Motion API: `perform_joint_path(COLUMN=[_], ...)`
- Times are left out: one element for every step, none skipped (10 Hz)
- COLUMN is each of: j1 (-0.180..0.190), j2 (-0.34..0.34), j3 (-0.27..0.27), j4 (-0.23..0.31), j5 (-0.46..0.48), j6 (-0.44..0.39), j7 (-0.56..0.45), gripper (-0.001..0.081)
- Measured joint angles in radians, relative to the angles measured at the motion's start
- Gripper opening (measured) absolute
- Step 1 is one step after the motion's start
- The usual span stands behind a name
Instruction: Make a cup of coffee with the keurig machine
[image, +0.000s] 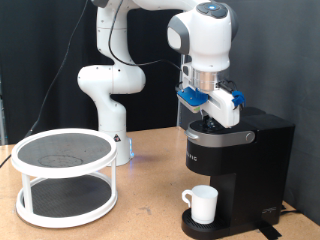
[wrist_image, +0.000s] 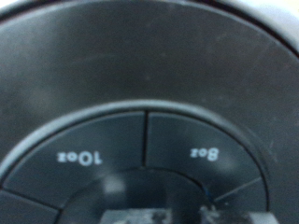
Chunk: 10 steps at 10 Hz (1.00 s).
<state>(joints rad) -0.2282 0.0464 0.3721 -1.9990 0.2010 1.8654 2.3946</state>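
The black keurig machine (image: 238, 170) stands at the exterior view's right with its lid down. The white cup (image: 202, 204) sits on its round drip tray (image: 205, 228) under the spout. My gripper (image: 212, 122) points down at the machine's top, right at the buttons; its fingertips are hidden against the black top. The wrist view is filled by the lid's button ring, with the "10oz" button (wrist_image: 79, 157) and the "8oz" button (wrist_image: 206, 152) close up. No fingers show clearly there.
A white round two-tier tray table (image: 65, 175) stands at the exterior view's left on the wooden table (image: 145, 215). The arm's white base (image: 105, 95) rises behind it. A wall closes the back.
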Motion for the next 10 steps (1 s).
perform_joint_path(j1=[0.000,0.000,0.000,0.000,-0.001,-0.004,-0.009,-0.014,-0.016,-0.017], j2=[0.001,0.001,0.000,-0.003,-0.008,-0.021,-0.038,-0.056,-0.072,-0.084], j3=[-0.001,-0.001,-0.001,-0.001,-0.004,-0.007,-0.009,-0.012,-0.016,-0.019], j4=[0.001,0.001,0.000,-0.004,-0.010,-0.018,-0.025,-0.032,-0.037,-0.042], j5=[0.000,0.000,0.005,0.016,0.035,0.058,0.077,0.089,0.092,0.093], j6=[0.001,0.004,0.012,0.025,0.038,0.045,0.050,0.050,0.050,0.053], j7=[0.000,-0.003,-0.018,-0.039,-0.066,-0.094,-0.113,-0.123,-0.126,-0.117], gripper=[0.0000,0.0000,0.0000,0.0000,0.0000,0.0000,0.0000,0.0000,0.0000,0.0000])
